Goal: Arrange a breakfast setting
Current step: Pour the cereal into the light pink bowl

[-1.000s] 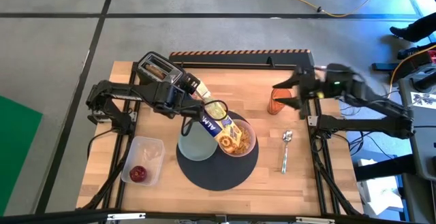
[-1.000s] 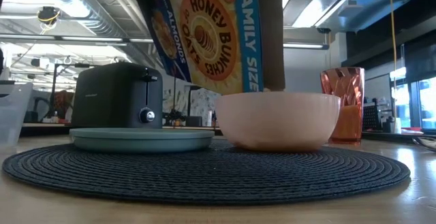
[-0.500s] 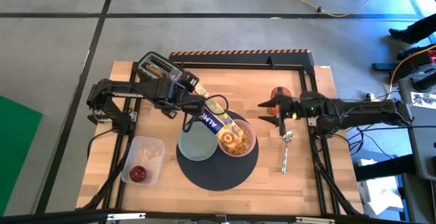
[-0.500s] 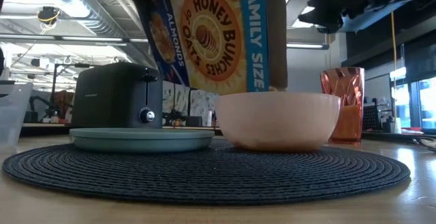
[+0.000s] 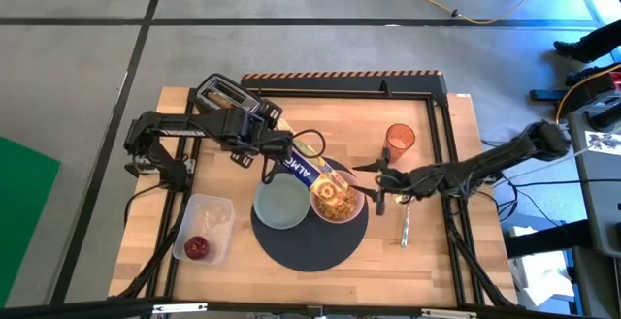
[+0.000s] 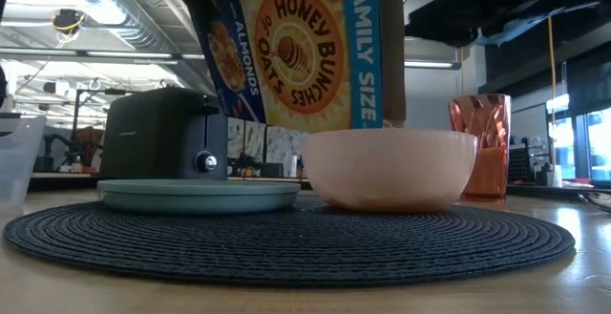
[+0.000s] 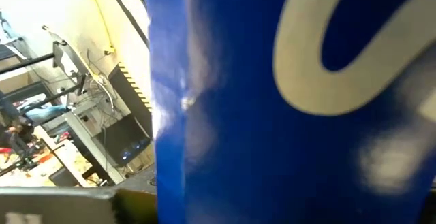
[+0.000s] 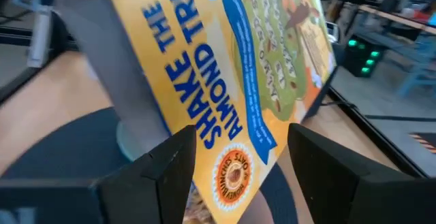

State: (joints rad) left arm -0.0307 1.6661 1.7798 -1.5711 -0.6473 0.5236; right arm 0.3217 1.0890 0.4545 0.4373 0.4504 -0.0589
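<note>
My left gripper (image 5: 278,151) is shut on a yellow and blue cereal box (image 5: 315,170), which is tipped over the translucent pink bowl (image 5: 338,201); the bowl holds cereal. The bowl and the pale green plate (image 5: 279,207) rest on the round dark grey mat (image 5: 310,241). My right gripper (image 5: 378,182) is open and empty beside the bowl's right side; its wrist view looks at the box (image 8: 225,67). The orange cup (image 5: 399,138) and the metal spoon (image 5: 406,224) stand right of the mat. Toast sits in the toaster (image 5: 225,97). The red fruit (image 5: 197,248) lies in the clear tub. My left gripper holds the cereal box by its upper end (image 5: 293,159), coming from the table's left. The box slants down toward the right, lifted clear, with its lower end (image 6: 382,114) just above the bowl. The box fills the left wrist view (image 7: 286,115) and hides the fingers.
The black toaster (image 6: 164,133) stands at the far left. The clear tub (image 5: 204,227) sits near the left front. Bare wood lies in front of the mat and at the right front beside the spoon.
My right gripper has gone from beside the orange cup toward the table's near edge and left, ending next to the bowl. The cup now shows uncovered. My left gripper has kept the tipped box in place above the bowl.
</note>
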